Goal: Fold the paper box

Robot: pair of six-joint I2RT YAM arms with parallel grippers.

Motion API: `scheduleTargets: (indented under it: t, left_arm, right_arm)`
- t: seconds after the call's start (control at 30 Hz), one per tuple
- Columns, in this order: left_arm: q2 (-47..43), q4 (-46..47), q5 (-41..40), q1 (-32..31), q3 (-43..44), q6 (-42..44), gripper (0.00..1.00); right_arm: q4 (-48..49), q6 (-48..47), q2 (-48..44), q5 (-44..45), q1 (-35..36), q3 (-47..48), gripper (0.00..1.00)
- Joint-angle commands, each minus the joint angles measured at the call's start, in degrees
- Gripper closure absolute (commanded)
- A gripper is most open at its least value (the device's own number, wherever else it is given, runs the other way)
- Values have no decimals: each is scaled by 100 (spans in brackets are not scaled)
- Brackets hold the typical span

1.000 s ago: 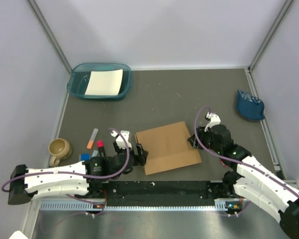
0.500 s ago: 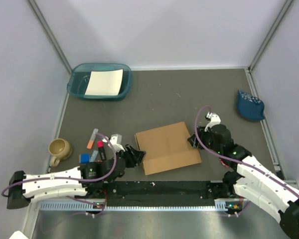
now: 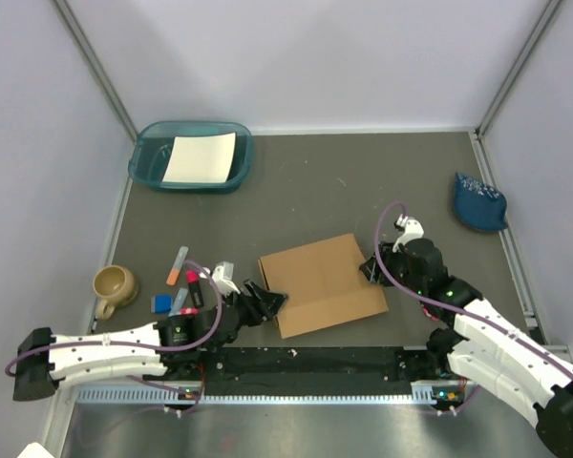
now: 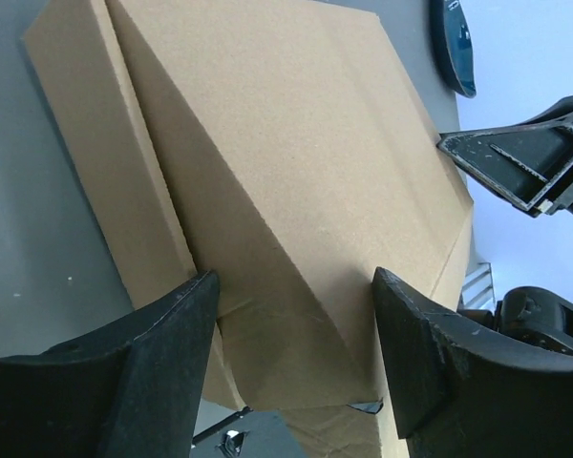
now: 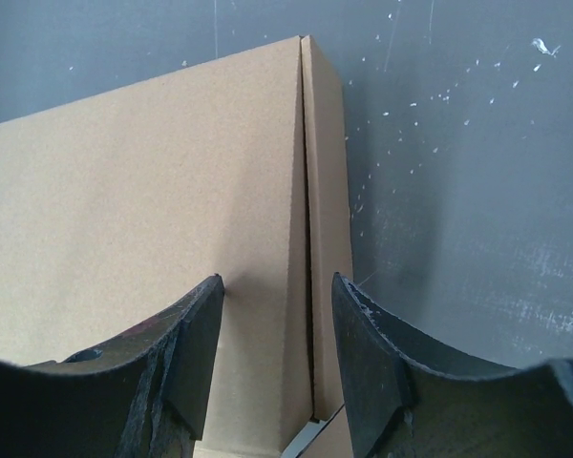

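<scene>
The paper box (image 3: 320, 283) is a flat, shallow brown cardboard box lying on the grey table with its lid not fully shut, near the front middle. My left gripper (image 3: 270, 301) is at its near-left corner, low and tilted. In the left wrist view the jaws (image 4: 296, 281) are open, with the box's corner (image 4: 267, 143) between them. My right gripper (image 3: 374, 270) is at the box's right edge. In the right wrist view it (image 5: 277, 286) is open and straddles the seam along the box's side (image 5: 153, 210). The right gripper's fingers (image 4: 525, 162) also show in the left wrist view.
A teal tray (image 3: 148, 157) holding a white paper sheet (image 3: 201, 157) stands at the back left. A tan mug (image 3: 115, 284) and several small markers and blocks (image 3: 180, 281) lie left of the box. A blue object (image 3: 477, 202) lies at the right wall.
My left arm dropped lower and its wrist turned; the gripper drew back a little, then came in again at the box's near-left corner. The box and right arm have not moved.
</scene>
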Motion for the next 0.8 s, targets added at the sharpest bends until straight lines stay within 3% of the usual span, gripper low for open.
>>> scheduleTargets:
  t: [0.0, 0.37, 0.5, 0.63, 0.77]
  left_arm:
    - [-42, 895, 217, 1, -211, 74, 31]
    - [-15, 1441, 138, 10, -483, -75, 41]
    - [257, 618, -116, 115, -178, -93, 38]
    - [573, 264, 242, 833, 105, 363, 38]
    - [881, 772, 1103, 1722, 18, 838, 38]
  right_arm:
    - [96, 102, -102, -100, 66, 0, 50]
    - [262, 410, -286, -250, 57, -228, 50]
    - [324, 568, -374, -303, 66, -369, 50]
    - [228, 542, -444, -250, 66, -395, 50]
    - [219, 568, -488, -153, 66, -413, 50]
